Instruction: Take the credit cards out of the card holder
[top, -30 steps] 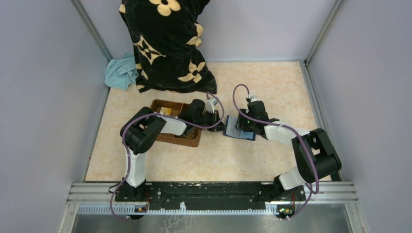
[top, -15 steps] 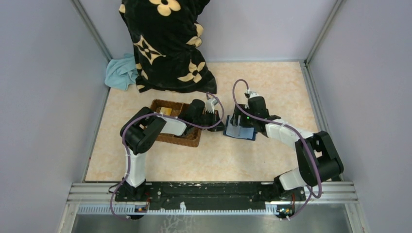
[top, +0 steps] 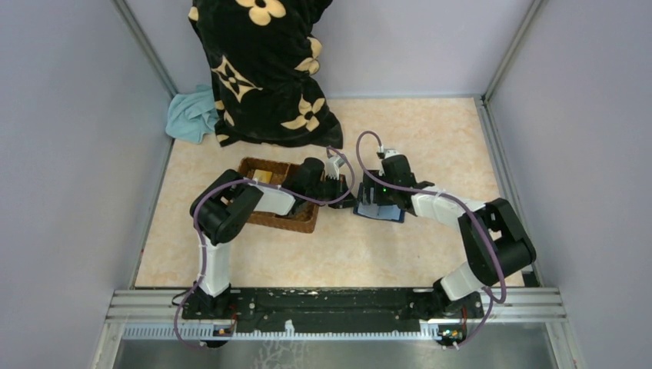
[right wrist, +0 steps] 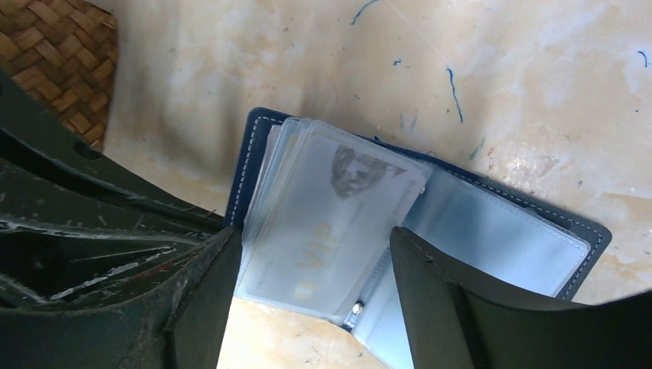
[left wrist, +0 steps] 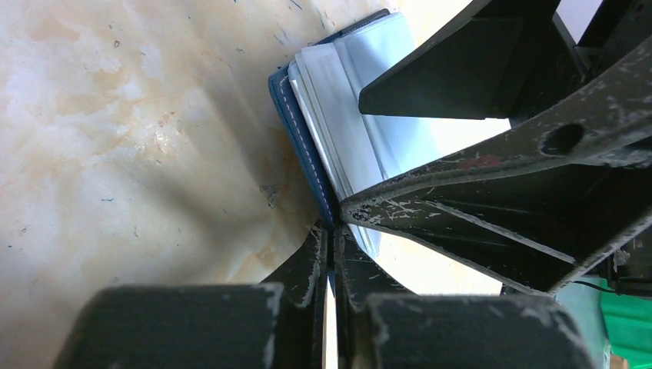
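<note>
The card holder lies open on the table, navy outside and pale blue inside. Its clear sleeves fan up from the left half. The top sleeve holds a pale credit card with gold "VIP" lettering. My left gripper is shut on the holder's navy left edge, pinning it at table level. Over the sleeves hovers my right gripper, wide open, one finger at the sleeves' left side and the other over the spine.
A brown wicker basket sits under the left arm, just left of the holder, with a yellowish flat piece in its far compartment. A black flowered pillow and a teal cloth lie at the back left.
My right gripper has opened wide and shifted left over the holder's sleeves. The left gripper and the holder have stayed where they were.
</note>
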`<action>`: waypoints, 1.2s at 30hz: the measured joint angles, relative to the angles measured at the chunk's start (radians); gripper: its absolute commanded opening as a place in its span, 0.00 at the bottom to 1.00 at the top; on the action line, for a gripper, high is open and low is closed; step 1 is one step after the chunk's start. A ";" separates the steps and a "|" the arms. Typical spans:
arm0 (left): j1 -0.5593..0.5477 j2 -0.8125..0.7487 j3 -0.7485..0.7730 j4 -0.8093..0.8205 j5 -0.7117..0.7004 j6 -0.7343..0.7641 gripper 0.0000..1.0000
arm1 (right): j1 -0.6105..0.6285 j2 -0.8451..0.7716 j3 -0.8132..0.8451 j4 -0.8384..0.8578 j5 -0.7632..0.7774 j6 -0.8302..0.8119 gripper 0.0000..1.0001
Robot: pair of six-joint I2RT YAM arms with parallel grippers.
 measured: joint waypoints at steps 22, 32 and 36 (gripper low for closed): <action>-0.001 0.000 -0.001 0.005 0.000 0.000 0.05 | 0.006 -0.010 0.000 -0.021 0.066 0.008 0.56; -0.001 0.000 -0.002 0.008 0.000 -0.004 0.05 | -0.006 -0.040 -0.001 -0.026 0.097 0.014 0.55; -0.001 0.000 -0.002 0.009 0.000 -0.004 0.05 | -0.011 -0.042 -0.003 -0.029 0.097 0.014 0.55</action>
